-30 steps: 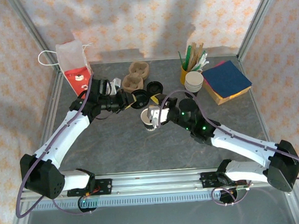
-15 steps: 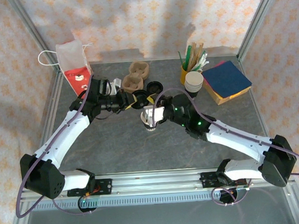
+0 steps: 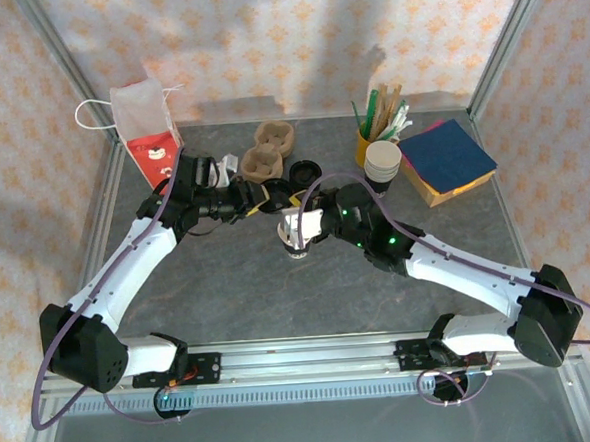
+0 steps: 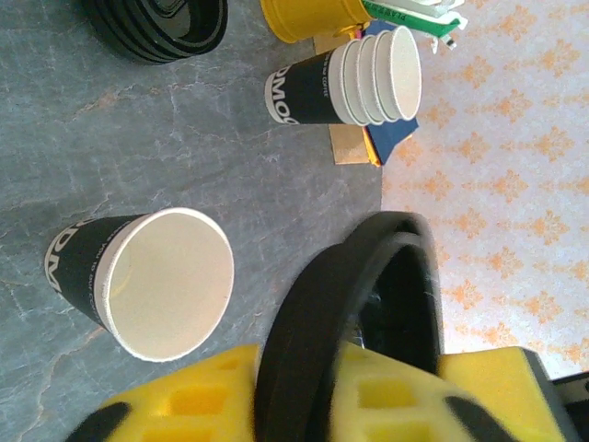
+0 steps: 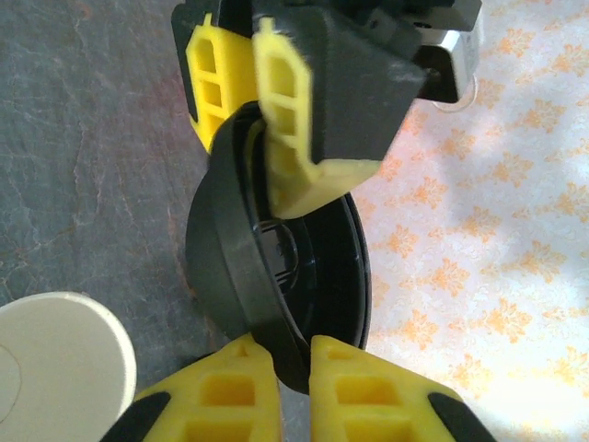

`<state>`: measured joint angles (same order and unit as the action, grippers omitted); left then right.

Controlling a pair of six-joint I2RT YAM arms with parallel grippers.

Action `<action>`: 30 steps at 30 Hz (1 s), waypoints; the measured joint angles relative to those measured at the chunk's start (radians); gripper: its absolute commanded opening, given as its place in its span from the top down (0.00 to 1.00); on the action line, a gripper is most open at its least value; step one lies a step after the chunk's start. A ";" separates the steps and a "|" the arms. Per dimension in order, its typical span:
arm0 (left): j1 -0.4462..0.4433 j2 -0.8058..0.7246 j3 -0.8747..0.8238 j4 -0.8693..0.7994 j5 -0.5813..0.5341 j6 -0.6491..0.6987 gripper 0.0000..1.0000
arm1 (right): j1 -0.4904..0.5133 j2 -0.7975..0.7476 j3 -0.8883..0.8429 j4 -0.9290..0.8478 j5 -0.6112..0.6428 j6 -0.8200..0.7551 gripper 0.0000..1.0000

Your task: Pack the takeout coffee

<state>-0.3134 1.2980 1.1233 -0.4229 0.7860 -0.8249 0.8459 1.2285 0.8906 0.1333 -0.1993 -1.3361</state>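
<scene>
Moved since a second ago: your right gripper [image 5: 293,354] has hardly shifted, but its jaws are closing on the lid; cup and left arm sit where they were
Right wrist, lid: the lid [image 5: 276,276] stands on edge, its disc axis roughly level, with the hollow ribbed side turned to the right of this view
Right wrist, right fingers: closing on the lid's lower rim, one yellow pad on each face
Right wrist, left fingers: they straddle the lid's upper rim from the far side; you cannot tell whether they still press or have slackened
Right wrist, cup: its pale round mouth shows at the lower left, just beside the lid and apart from it
Left wrist, lid: held edge-on between the yellow pads of the left gripper [image 4: 322,387], the rim rising out of them
Left wrist, cup: it stands on the grey table [image 4: 138,138], lidless; in this rolled view the printed base points left and the white mouth right
Left wrist, beyond: a stack of cups [image 4: 368,78], a yellow holder [image 4: 308,18] and spare lids [image 4: 156,23]
Top view, cup: upright near the table's middle, long axis vertical, mouth up and open
Top view, lid: in the air just beyond the cup, where the two grippers meet
Top view, far side: red bag [image 3: 150,140] in the left corner, pulp carrier [image 3: 269,150] behind the grippers
</scene>
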 measured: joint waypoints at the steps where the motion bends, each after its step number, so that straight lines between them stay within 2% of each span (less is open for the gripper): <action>1: 0.000 0.000 0.000 0.010 0.003 -0.003 0.51 | 0.000 0.003 0.000 -0.007 -0.003 0.005 0.96; 5: -0.007 -0.003 0.001 0.028 0.015 -0.011 0.31 | 0.002 0.005 0.000 -0.012 -0.004 0.043 1.00; 8: -0.007 -0.015 0.013 0.014 -0.010 -0.004 0.23 | 0.002 0.001 0.000 -0.024 -0.010 0.092 1.00; 11: -0.005 -0.029 0.066 -0.046 -0.121 0.025 0.18 | 0.002 -0.012 0.000 -0.044 -0.022 0.166 1.00; 14: 0.014 -0.076 0.108 -0.087 -0.284 0.058 0.18 | 0.002 -0.019 0.011 -0.070 -0.030 0.274 1.00; 18: 0.031 -0.201 0.085 -0.048 -0.427 0.095 0.17 | 0.002 -0.053 0.023 -0.078 -0.024 0.476 1.00; 22: 0.030 -0.365 -0.062 0.119 -0.459 0.101 0.16 | 0.002 -0.079 0.063 -0.088 0.005 0.736 1.00; 26: 0.030 -0.419 -0.154 0.235 -0.480 0.117 0.15 | 0.002 -0.031 0.198 -0.175 0.010 1.014 1.00; 30: 0.030 -0.415 -0.210 0.316 -0.480 0.120 0.16 | -0.030 0.009 0.256 -0.216 -0.129 1.236 1.00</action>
<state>-0.2832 0.8829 0.9131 -0.1066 0.3058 -0.7048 0.8162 1.2373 1.1469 -0.0830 -0.3286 -0.1005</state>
